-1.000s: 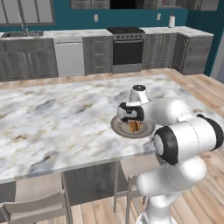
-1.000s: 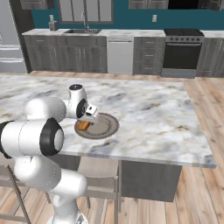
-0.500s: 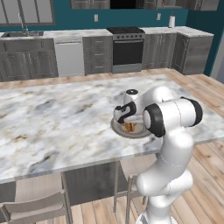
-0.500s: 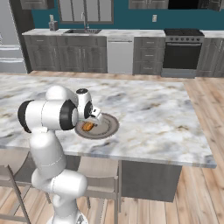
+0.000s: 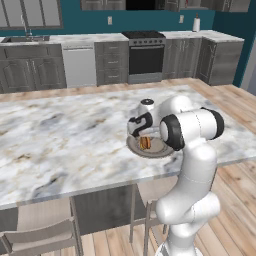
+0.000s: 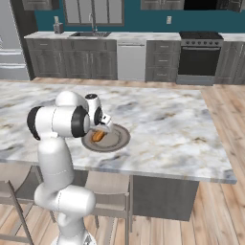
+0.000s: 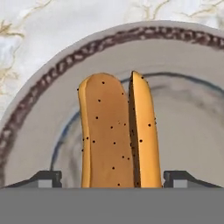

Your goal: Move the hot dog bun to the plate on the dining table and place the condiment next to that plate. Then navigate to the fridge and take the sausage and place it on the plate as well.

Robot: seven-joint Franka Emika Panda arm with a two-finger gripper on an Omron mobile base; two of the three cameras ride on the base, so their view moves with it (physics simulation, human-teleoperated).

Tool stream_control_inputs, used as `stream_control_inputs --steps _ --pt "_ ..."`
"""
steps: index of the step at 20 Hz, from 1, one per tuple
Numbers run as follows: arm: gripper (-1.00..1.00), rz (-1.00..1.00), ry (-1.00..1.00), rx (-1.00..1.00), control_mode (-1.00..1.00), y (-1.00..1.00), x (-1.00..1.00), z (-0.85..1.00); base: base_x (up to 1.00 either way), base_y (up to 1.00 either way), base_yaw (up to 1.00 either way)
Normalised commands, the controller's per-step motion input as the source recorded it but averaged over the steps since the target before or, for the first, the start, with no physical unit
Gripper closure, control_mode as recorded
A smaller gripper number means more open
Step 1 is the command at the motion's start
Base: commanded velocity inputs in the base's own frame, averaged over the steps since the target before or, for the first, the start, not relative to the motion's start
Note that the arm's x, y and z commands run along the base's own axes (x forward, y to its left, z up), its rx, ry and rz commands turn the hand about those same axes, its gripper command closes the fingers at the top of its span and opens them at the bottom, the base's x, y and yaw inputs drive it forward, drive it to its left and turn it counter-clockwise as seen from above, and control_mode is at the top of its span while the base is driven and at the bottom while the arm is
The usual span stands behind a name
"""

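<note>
**Bun down, fingers let go**

The bun [image 7: 116, 131] lay on the plate [image 7: 39, 98] on the counter [image 5: 65, 140]. The gripper [image 7: 112, 177] hovered close above with fingers [image 7: 46, 178] spread clear of both sides — released. Best lift straight up, not sideways, to avoid nudging it. Stools [image 5: 42, 235] stood below; kitchen cabinets well behind — nothing blocked.

Beneath me the hot dog bun [image 7: 117, 133] lies on the plate [image 7: 39, 131], its two speckled golden halves side by side with a narrow split between them. My fingertips [image 7: 49, 178] stand spread wide, one on each side of the bun's near end, clear of it. The plate's dark rim ring arcs around, with the marble dining table [image 7: 48, 30] beyond.
</note>
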Motion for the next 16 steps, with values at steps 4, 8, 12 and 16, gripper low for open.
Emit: stream_control_inputs --steps 4,8,12,16 --pt "-1.0 -0.01 0.0 0.0 -1.0 0.15 -0.13 0.39 0.0 0.0 0.0" --pt "-1.0 -0.03 -0.13 0.0 -1.0 0.06 -0.68 1.0 0.0 0.0 0.0" --pt "-1.0 -0.04 -0.09 0.0 -1.0 0.02 -0.79 1.0 0.0 0.0 0.0" --pt "-1.0 -0.05 0.0 -0.03 -1.0 0.0 -0.82 1.0 0.0 0.0 0.0"
